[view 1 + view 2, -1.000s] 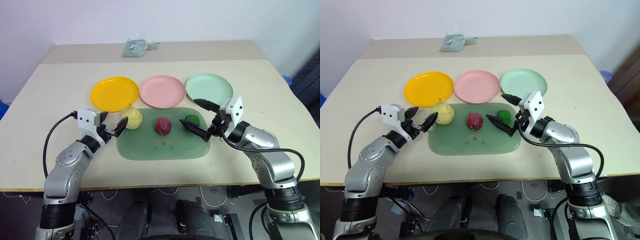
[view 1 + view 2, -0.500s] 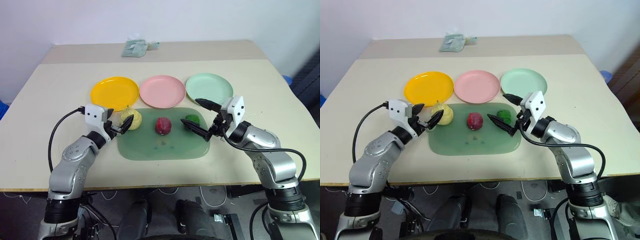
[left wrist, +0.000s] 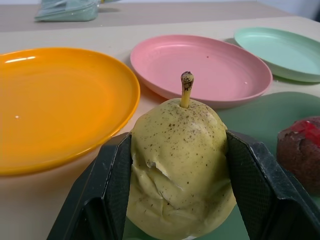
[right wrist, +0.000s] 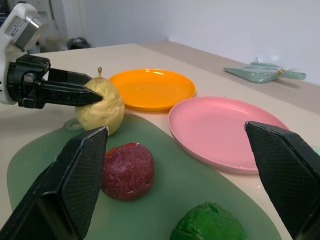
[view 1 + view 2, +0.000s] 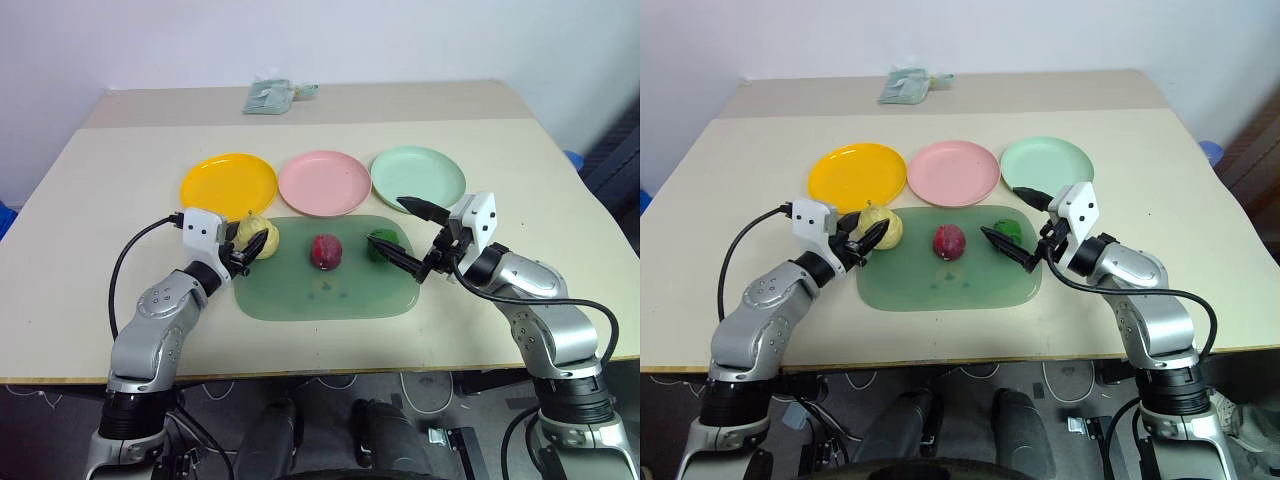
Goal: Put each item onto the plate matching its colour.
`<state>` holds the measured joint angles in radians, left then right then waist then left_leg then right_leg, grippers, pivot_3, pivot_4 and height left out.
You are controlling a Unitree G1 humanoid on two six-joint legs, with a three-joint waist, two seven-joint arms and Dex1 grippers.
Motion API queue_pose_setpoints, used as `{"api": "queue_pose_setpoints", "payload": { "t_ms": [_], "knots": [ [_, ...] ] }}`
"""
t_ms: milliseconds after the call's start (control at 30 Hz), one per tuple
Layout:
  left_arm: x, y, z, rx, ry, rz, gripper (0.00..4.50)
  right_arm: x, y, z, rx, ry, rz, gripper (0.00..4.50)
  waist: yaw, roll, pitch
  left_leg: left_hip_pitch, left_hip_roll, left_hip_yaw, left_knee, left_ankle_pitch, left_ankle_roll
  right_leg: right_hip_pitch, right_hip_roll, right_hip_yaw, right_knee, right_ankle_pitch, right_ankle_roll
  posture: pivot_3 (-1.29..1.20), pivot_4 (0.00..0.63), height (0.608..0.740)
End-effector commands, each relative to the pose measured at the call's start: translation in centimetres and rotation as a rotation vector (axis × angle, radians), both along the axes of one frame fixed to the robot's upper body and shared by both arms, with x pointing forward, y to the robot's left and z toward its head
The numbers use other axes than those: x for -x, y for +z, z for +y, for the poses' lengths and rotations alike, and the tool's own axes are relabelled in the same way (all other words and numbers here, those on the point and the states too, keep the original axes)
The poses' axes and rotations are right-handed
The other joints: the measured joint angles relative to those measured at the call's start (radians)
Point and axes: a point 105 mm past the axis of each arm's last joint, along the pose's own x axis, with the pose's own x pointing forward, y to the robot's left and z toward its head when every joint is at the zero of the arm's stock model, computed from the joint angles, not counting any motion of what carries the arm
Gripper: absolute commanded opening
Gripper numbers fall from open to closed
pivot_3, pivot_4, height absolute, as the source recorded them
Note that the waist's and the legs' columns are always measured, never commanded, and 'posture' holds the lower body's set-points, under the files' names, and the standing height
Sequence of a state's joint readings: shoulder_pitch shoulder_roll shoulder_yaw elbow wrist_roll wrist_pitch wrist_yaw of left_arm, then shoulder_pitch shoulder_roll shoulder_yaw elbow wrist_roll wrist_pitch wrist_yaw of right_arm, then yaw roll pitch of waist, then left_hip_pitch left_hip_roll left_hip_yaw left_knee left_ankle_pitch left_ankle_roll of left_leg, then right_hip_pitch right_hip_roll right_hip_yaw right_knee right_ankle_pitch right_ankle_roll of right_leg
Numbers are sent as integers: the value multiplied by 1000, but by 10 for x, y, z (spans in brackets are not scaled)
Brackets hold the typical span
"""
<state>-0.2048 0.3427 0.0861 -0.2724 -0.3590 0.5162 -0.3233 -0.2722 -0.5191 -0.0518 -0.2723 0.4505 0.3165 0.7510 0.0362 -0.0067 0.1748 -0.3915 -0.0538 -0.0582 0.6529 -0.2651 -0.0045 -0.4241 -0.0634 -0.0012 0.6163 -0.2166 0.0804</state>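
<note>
Pear pinched between my left gripper fingers, sitting at the tray 9 o'clock corner, not lifted. Orange-yellow plate bare at 11 o'clock from it. My right gripper spread wide near the green ball, not touching. Red ball mid-tray. Pink plate and mint plate at 12 and 1 o'clock, bare. Nothing placed, all three left.

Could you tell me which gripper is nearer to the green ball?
Right. The right gripper stands open near the green ball; the left gripper is across the tray, fingers against the pear.
</note>
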Motion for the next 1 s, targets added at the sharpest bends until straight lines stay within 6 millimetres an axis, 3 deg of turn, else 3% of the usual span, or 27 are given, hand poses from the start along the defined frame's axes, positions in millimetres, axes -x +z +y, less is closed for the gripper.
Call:
{"api": "queue_pose_setpoints", "payload": {
  "t_ms": [33, 167, 300, 567, 933, 1000],
  "knots": [
    [-4, 14, 5, 35, 43, -64, 2251, 3, 12, 0, -7, 0, -52, 4500, 0, 0, 0, 0, 0, 0, 0, 0, 0, 0, 0, 0, 0, 0, 0, 0, 150, 740],
    [-22, 46, 17, 145, 154, -145, 2251, 2, 15, 0, -9, 0, -58, 4500, 5, -1, 1, 0, 0, -1, 1, 0, 0, 0, 0, -1, 0, 0, 0, 0, 150, 740],
    [-46, 58, 31, 156, 270, -178, 2251, -2, 19, 2, -20, -3, -68, 4500, 1, -1, 1, -1, 0, 0, 1, 0, 0, 0, 1, -1, 0, 0, 1, 0, 150, 740],
    [-94, 47, 36, 58, 393, -177, 2251, -8, 24, 5, -17, -13, -92, 4500, 1, -1, 1, 0, -1, 0, 1, 0, 0, 0, 2, -1, 0, 2, 4, 0, 150, 740],
    [-108, 43, 31, 95, 399, -181, 2251, -9, 28, 5, -14, -26, -108, 4500, -2, -2, 1, -1, -2, 0, 1, 0, 0, -1, 1, -1, 0, 3, 5, 0, 150, 740],
    [-107, 39, 32, 94, 401, -169, 3217, -8, 28, 5, -13, -27, -108, 4500, -2, -2, 1, -1, -2, 0, 1, 0, 0, -1, 1, -1, 1, 3, 5, 0, 150, 740]
  ]
}}
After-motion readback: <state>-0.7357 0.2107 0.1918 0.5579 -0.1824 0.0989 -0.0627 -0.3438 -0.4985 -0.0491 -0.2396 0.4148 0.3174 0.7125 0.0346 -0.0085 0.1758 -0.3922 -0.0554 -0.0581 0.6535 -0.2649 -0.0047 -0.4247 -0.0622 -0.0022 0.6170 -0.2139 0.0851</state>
